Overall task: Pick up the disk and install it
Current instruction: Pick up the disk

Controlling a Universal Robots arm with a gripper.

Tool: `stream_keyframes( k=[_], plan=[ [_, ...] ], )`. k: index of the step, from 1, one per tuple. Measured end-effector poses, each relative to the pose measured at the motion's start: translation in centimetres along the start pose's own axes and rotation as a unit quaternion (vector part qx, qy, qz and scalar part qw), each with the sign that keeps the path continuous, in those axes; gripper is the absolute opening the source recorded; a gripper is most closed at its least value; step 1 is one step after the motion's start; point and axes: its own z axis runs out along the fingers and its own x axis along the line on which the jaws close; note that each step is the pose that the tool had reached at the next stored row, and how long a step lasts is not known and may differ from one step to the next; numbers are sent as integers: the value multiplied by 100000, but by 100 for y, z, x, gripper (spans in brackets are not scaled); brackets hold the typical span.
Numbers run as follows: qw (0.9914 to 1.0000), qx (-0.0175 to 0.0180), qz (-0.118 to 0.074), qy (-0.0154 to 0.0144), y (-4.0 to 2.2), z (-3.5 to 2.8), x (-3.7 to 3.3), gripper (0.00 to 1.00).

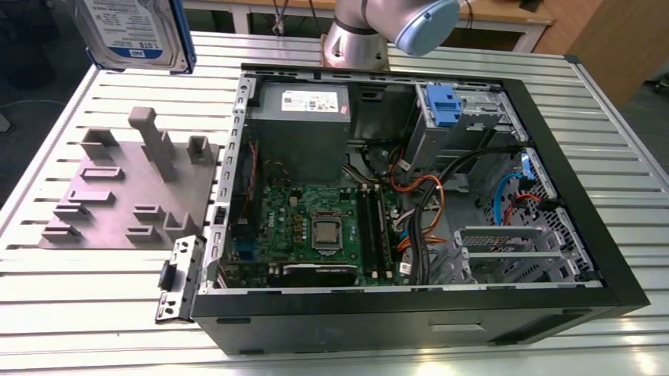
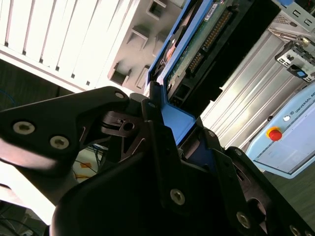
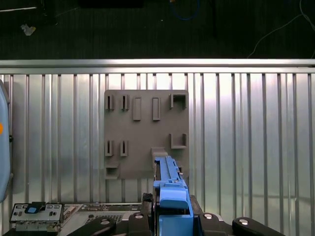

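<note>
Silver-metal hard disk (image 1: 131, 31) w/ blue plastic frame hangs above grey slotted fixture plate (image 1: 115, 196), at the exterior view's left of open black PC case (image 1: 418, 317); black claw (image 2: 177, 123) apparently clamps its frame.

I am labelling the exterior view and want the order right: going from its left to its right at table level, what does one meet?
Grey plate → motherboard → drive cage. The disk, up in the air above the plate, overlaps it, so I leave it out.
</note>
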Motion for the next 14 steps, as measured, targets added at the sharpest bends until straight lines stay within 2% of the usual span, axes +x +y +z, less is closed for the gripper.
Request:
stream_keyframes(
  k=[3, 9, 14],
  plan=[
    [100000, -7, -3, 4, -9, -1, 14, 36],
    [100000, 7, -5, -3, -17, -2, 103, 36],
    [100000, 4, -4, -3, -48, -2, 104, 36]
  ],
)
